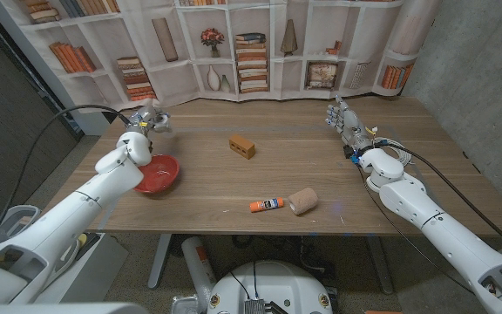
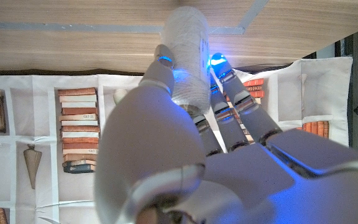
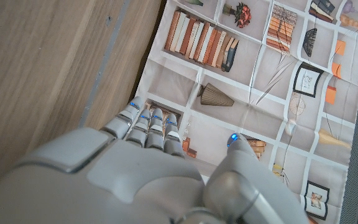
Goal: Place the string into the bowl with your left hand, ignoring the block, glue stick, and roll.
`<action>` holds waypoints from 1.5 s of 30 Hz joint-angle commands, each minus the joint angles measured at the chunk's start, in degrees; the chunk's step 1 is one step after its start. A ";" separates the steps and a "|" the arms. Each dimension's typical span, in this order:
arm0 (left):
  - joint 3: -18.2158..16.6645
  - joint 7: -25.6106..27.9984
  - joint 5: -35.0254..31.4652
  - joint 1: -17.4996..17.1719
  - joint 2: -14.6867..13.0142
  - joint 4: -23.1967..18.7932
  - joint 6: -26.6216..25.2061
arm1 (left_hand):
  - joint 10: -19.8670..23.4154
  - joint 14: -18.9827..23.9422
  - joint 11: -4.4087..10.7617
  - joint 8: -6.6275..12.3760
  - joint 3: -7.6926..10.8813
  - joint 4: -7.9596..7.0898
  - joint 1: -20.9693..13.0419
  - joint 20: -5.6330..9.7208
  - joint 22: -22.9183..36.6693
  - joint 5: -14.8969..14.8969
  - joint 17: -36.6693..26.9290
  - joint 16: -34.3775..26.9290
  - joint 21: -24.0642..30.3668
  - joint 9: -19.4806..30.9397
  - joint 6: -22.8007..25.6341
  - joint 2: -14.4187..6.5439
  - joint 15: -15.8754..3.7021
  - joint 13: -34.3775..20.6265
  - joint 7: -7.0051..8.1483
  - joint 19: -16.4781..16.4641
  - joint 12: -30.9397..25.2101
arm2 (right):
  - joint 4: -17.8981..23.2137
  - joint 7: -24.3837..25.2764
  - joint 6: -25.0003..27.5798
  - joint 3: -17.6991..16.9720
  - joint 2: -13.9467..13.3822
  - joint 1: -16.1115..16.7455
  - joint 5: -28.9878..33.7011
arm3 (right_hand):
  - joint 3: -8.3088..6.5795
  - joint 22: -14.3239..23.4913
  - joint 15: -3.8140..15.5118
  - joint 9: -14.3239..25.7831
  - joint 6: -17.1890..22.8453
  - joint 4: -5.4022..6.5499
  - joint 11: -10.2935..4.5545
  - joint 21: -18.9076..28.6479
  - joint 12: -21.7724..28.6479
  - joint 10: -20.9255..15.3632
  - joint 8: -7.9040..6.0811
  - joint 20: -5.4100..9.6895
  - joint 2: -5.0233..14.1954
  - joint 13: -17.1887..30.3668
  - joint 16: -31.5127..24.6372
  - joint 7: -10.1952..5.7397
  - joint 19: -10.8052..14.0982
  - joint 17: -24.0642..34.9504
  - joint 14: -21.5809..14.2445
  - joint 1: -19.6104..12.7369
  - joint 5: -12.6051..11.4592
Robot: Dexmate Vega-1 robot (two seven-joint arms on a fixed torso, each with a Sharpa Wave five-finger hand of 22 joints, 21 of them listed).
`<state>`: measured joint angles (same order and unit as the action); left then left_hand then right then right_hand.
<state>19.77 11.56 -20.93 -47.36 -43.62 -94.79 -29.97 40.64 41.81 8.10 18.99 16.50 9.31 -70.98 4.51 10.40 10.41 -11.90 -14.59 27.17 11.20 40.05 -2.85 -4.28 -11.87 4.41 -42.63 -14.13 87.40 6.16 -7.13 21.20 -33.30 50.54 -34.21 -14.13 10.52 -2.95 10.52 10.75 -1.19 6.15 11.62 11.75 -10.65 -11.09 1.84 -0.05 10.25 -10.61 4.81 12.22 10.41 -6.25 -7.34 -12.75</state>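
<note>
- The left hand (image 1: 146,121) is raised above the worktop's (image 1: 321,170) far left part, just beyond the red bowl (image 1: 157,173), and it holds the spool of string (image 1: 159,120).
- In the left wrist view the spool of string (image 2: 188,53) is a pale, off-white wound cylinder, clamped between the thumb on one side and the fingers (image 2: 236,93) on the other; the left hand (image 2: 185,155) wraps it from behind, so the spool's lower end is hidden.
- The spool is off the worktop and not in the bowl; in the head view it sits beyond the bowl's far rim.
- The red bowl stands near the worktop's left edge, partly covered by the left forearm.
- The right hand (image 1: 345,122) is at the far right of the worktop, well apart from the other things. In the right wrist view the right hand (image 3: 160,162) has its fingers (image 3: 149,127) side by side and nearly straight, the thumb apart from them, with nothing between them.
- A brown block (image 1: 242,146) lies near the middle of the worktop.
- An orange-and-white glue stick (image 1: 267,205) lies on its side towards the near edge, just beside a tan roll (image 1: 302,201), which lies to its right.
- A printed bookshelf backdrop (image 1: 260,44) stands behind the worktop.
</note>
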 commanded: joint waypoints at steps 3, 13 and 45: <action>-2.70 -0.68 1.30 -3.52 -2.58 -4.39 -0.22 | 1.36 0.45 0.60 -0.40 1.63 -2.13 -1.10 1.57 0.09 0.15 -0.18 0.08 0.28 0.07 1.40 -3.29 -7.46 -0.14 -0.96 0.59 0.21 | 0.80 0.88 0.39 0.00 -0.16 0.37 0.33 | 0.16 0.10 0.01 0.21 0.69 0.00 -0.26 0.04 0.35 -0.50 -0.08 -0.31 0.27 0.34 -0.18 0.13 0.36 0.19 -0.67 -0.01 -0.56; -3.24 -0.55 0.38 -5.20 -3.76 -6.58 -2.17 | 1.03 -0.19 0.35 -0.99 1.62 -2.24 -0.89 1.48 0.13 0.13 -0.29 0.63 0.25 0.05 0.95 -3.26 -7.28 -0.17 -1.04 0.99 0.77 | 1.27 1.27 0.86 0.01 -0.37 0.41 0.55 | 0.21 0.11 0.02 0.22 0.71 -0.02 -0.17 0.04 0.37 -0.60 -0.09 -0.31 0.32 0.34 -0.18 0.18 0.36 0.19 -0.70 0.01 -0.55; -9.01 0.16 1.86 -13.39 -5.42 -15.44 -4.07 | 1.43 0.06 0.08 -1.62 1.64 -2.32 -0.57 1.34 0.17 0.13 -0.54 1.00 0.40 0.03 1.65 -3.22 -7.09 -0.24 -1.15 1.29 1.38 | 0.30 0.33 -0.80 -0.40 -0.38 0.36 0.47 | 0.37 0.10 0.00 0.21 0.77 -0.12 -0.17 0.04 0.35 -0.62 -0.10 -0.31 0.40 0.34 -0.16 0.28 0.41 0.19 -0.73 0.01 -0.54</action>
<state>13.36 11.22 -19.59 -57.19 -48.35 -106.45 -32.96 40.84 41.69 7.91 17.35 16.28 9.08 -70.98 4.09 10.41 10.06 -12.19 -13.69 27.17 11.21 40.35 -2.85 -4.16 -11.86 4.07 -41.62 -12.96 88.50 7.00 -6.87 20.85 -34.02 51.04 -33.75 -13.98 10.52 -2.95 10.52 11.06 -1.34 5.85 11.62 11.75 -10.96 -11.09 1.84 -0.05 10.25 -10.61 5.11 12.22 10.41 -6.25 -7.34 -12.75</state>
